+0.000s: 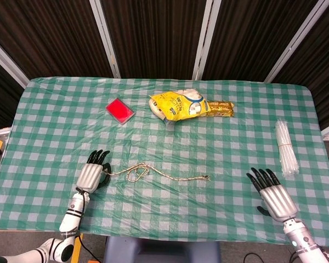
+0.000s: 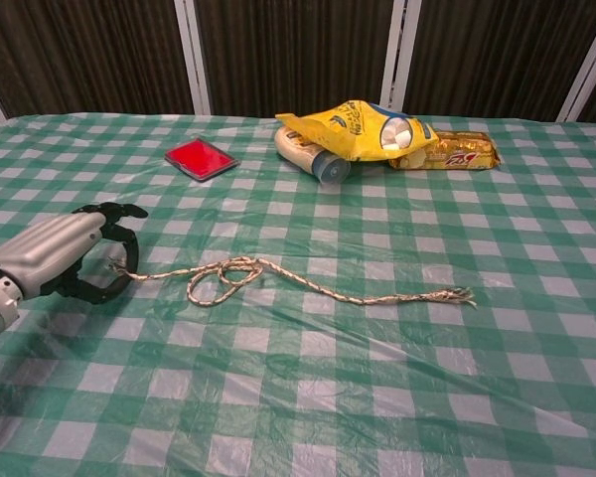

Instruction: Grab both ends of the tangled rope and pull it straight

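The tangled rope (image 1: 153, 173) lies across the front middle of the green checked table, with a loose loop (image 2: 223, 278) near its left part and a frayed right end (image 2: 462, 295) lying free. My left hand (image 2: 65, 256) rests on the cloth at the rope's left end, its curled fingers pinching that end (image 2: 116, 264). The same left hand (image 1: 93, 173) shows in the head view. My right hand (image 1: 271, 194) is open near the front right edge, fingers spread, well to the right of the frayed end (image 1: 208, 177). The chest view does not show it.
A red card (image 1: 120, 109) lies at the back left. A yellow snack bag (image 1: 178, 104) rests over a cylindrical tub (image 2: 313, 159), with a biscuit pack (image 1: 219, 108) beside it. A bundle of white ties (image 1: 285, 148) lies near the right edge.
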